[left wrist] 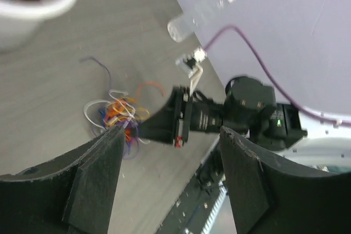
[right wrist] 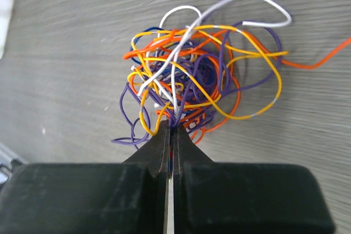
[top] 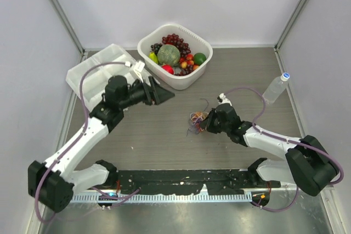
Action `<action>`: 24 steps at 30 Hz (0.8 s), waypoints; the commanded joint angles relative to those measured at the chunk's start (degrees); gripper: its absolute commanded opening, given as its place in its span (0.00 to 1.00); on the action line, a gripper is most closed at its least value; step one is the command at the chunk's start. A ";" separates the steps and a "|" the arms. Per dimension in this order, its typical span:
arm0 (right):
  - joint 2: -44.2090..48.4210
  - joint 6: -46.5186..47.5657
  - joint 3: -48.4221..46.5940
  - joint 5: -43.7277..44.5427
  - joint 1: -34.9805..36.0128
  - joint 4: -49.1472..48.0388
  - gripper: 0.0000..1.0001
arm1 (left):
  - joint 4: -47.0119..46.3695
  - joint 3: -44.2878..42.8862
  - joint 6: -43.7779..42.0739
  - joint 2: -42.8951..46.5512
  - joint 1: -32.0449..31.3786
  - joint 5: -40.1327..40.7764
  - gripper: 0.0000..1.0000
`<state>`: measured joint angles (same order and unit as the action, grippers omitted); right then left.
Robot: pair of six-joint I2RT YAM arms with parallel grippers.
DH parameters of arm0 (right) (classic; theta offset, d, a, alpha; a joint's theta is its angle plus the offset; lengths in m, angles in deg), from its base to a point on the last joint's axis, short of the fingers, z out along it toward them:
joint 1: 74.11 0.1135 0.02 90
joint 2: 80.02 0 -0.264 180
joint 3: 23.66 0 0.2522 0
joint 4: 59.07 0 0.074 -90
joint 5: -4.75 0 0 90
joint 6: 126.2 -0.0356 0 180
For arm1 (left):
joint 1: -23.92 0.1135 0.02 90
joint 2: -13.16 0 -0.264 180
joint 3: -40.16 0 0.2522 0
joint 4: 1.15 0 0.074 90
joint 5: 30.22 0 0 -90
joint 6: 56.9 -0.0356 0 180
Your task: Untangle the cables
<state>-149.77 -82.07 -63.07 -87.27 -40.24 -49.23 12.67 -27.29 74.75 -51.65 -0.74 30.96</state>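
You are looking down on a grey wood-grain table (top: 164, 141), with your two arms reaching in from its near edge. The cables (top: 196, 118) lie in one tight knot near the middle of the table, slightly right of centre. They are hair-thin loops of yellow, orange, purple and white, wound through one another. Your right gripper (top: 207, 122) sits low at the right side of that knot with its jaws pressed together. The right wrist view shows the tips pinching a few strands at the near edge of the knot, a purple one among them. One orange strand (right wrist: 323, 58) trails loose from the knot across the table, and a white loop (right wrist: 258, 12) arcs over its far side. Your left gripper (top: 164, 95) is well apart from the cables, off to their left and farther back, near the front of a white basket (top: 189, 79). Its jaws stand wide apart with nothing between them, and its wrist view looks through that gap at the knot and the right arm. The basket sits at the back of the table and holds dark grapes (top: 174, 40), a green melon (top: 169, 55) and small red, yellow and green fruit. A clear plastic container (top: 90, 78) rests at the far left. A clear bottle (top: 273, 87) with a blue and white cap is near the right wall, and any print on it is too small to read. Mauve hoses (top: 82, 89) loop along both arms.
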 commanded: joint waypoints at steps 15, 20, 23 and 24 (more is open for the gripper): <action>10.61 -6.16 8.42 -5.80 6.83 -10.58 0.08 | -5.60 21.44 0.63 1.99 -25.69 19.06 0.39; 10.78 -5.90 7.90 -5.89 6.91 -9.96 0.08 | -5.94 21.17 -1.65 -1.80 -26.93 20.90 0.37; 10.69 -5.99 8.07 -5.98 6.91 -9.88 0.08 | -6.30 20.04 -5.16 -4.69 -27.54 21.17 0.43; 10.61 -6.08 7.90 -6.24 6.91 -9.88 0.08 | -6.03 19.07 -6.39 -5.75 -27.80 20.48 0.46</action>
<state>-140.26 -87.32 -54.41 -93.11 -33.67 -56.03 8.14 -4.50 74.22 -54.50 -27.63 50.09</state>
